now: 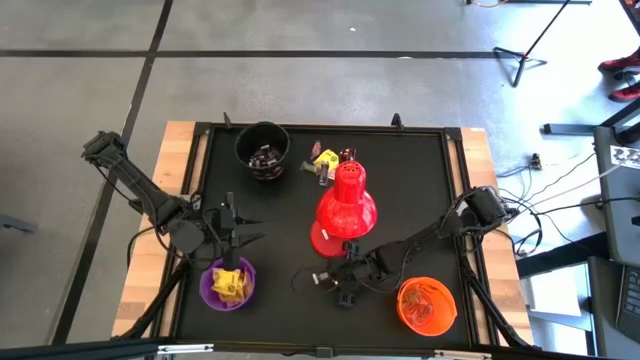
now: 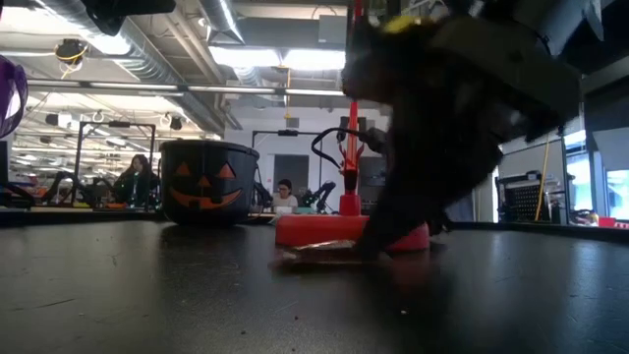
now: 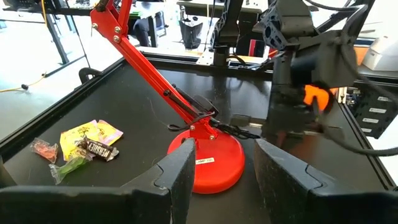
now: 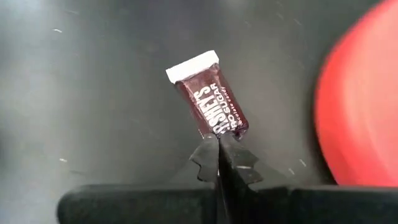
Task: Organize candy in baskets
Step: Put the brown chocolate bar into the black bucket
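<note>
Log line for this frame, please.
right gripper: jaws shut on brown candy | beside red lamp | left gripper: above purple bucket

From the high view I see even, diffuse lighting; the black table mat (image 1: 420, 190) shows no glare and only faint shadows. In the low view, bright ceiling light panels (image 2: 280, 57) wash out, while the near arm (image 2: 442, 128) is a dark, blurred silhouette. In the right wrist view, the red lamp base (image 4: 360, 106) is out of focus; the brown candy wrapper (image 4: 211, 102) reads sharp.
</note>
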